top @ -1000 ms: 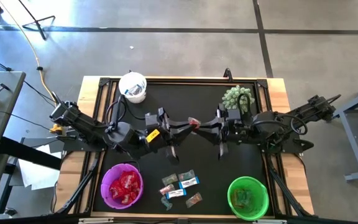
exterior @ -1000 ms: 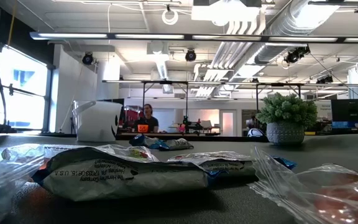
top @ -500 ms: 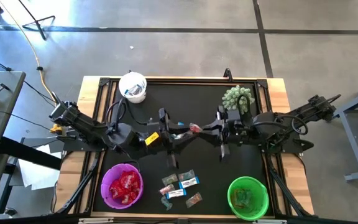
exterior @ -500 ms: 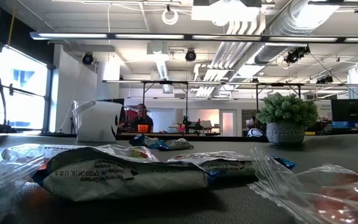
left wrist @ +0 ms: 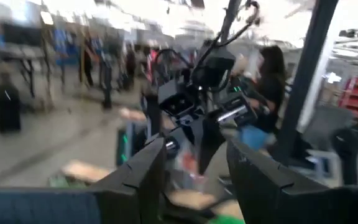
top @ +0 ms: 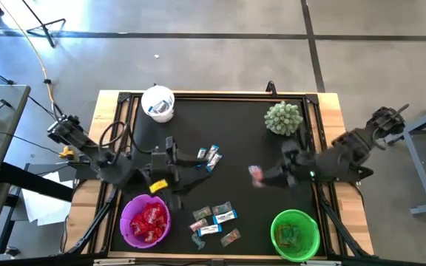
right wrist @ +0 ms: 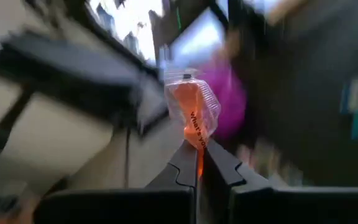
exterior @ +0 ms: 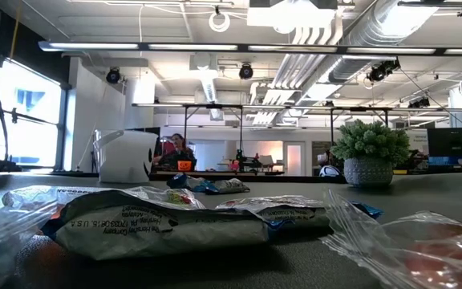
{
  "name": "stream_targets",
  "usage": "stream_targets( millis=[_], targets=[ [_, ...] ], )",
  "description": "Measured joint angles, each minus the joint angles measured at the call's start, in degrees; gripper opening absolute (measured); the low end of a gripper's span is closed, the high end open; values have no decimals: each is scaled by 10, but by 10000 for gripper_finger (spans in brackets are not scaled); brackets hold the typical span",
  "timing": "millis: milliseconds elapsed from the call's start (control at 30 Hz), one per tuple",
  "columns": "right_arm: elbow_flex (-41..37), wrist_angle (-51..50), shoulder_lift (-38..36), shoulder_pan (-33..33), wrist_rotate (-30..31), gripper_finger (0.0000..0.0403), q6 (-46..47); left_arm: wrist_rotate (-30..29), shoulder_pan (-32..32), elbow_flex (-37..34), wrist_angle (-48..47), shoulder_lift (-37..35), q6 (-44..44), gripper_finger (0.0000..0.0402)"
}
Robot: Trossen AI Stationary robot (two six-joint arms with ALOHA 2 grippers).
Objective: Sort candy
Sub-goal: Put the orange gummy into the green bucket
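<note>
Currently the right gripper hangs over the black mat, at about 10 o'clock from the green bowl. Its fingers are pressed together on a small packet, orange-red inside clear wrap, pinched by one end as the right wrist view shows. The left gripper sits left of centre, at about 1 o'clock from the purple bowl, with its fingers spread and nothing between them. Blue-and-white bars lie just beside its tips.

The remaining loose candy lies in a cluster near the front edge, between the two bowls. The purple bowl holds red packets; the green bowl holds greenish ones. A white cup stands at the back left and a spiky plant at the back right, both well apart from the work.

The step in hand appears to be carrying the pinched packet to a bowl. To do it well:
1. Keep the fingers closed until the packet is fully over the chosen bowl's opening, not its rim.
2. Head for the green bowl, close by, not the purple bowl across the mat.
3. Travel clear of the loose cluster and the left arm.
4. Lower before release, since light wrappers drift.
</note>
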Motion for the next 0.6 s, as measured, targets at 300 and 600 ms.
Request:
stream_targets(
  millis=[300,600],
  targets=[
    [0,-221,42,165,-122,0,387,-1,-32,0,-105,-10,-141,158],
    [0,-236,134,243,-170,4,528,-4,-30,0,-102,-10,-139,158]
  ],
)
